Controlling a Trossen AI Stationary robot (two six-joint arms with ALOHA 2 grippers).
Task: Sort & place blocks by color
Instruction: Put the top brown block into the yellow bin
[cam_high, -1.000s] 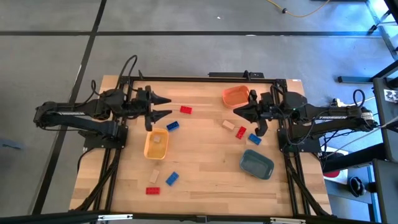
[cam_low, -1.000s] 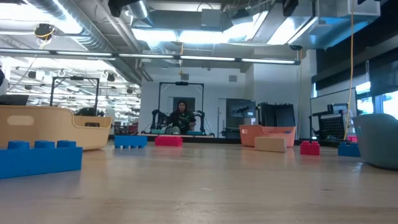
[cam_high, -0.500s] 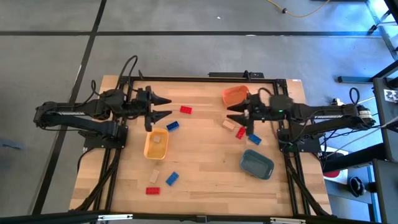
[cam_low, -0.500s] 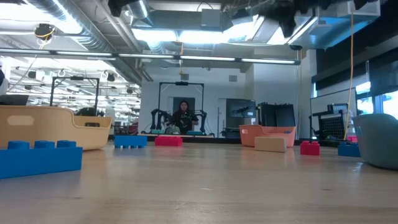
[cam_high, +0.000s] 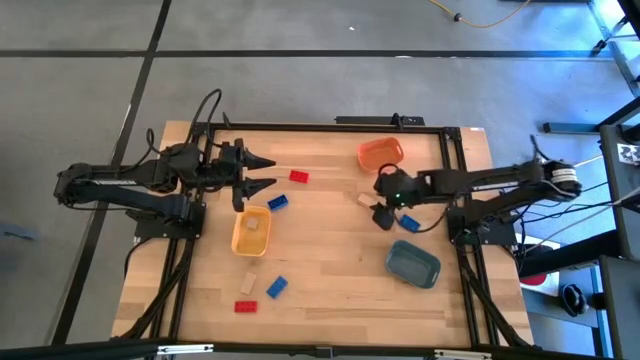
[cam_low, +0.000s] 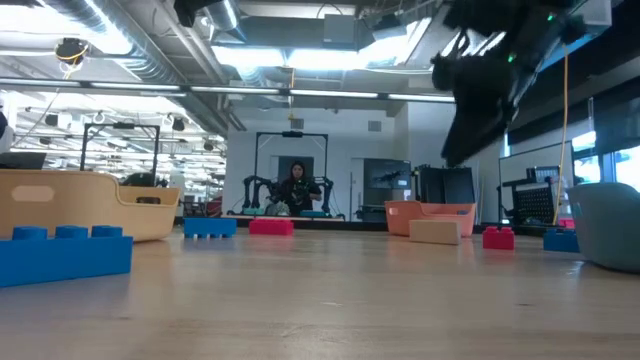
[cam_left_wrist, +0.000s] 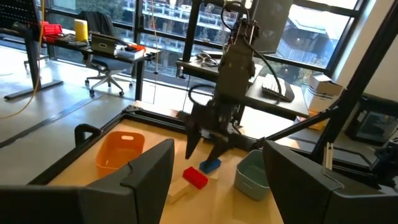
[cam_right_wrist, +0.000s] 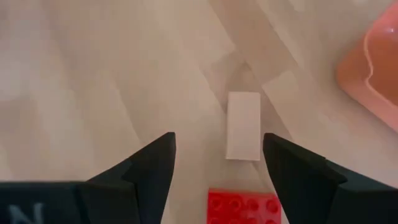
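My right gripper (cam_high: 379, 209) hangs open above the table, slanting down over a beige block (cam_right_wrist: 242, 133) and a red block (cam_right_wrist: 243, 207); both lie flat between the lines of its fingers, untouched. A blue block (cam_high: 409, 223) lies just beside them. My left gripper (cam_high: 266, 171) waits open and level at the table's far left. Near it lie a red block (cam_high: 298, 177) and a blue block (cam_high: 278, 202). A beige block (cam_high: 253, 226) lies in the yellow tray (cam_high: 238, 240). Three more blocks, beige (cam_high: 247, 284), blue (cam_high: 276, 287) and red (cam_high: 245, 307), lie near the front left.
The orange tray (cam_high: 380, 154) stands at the far right, close behind my right gripper. The slate-blue tray (cam_high: 413, 263) stands at the near right. Bare wood lies across the table's middle. Beyond the table a person (cam_low: 294, 185) sits in the room.
My right gripper has come down toward the red and beige blocks, reaching a little toward the table's near edge. It has tipped from level to slanting steeply down, and its fingers have opened. No block has moved.
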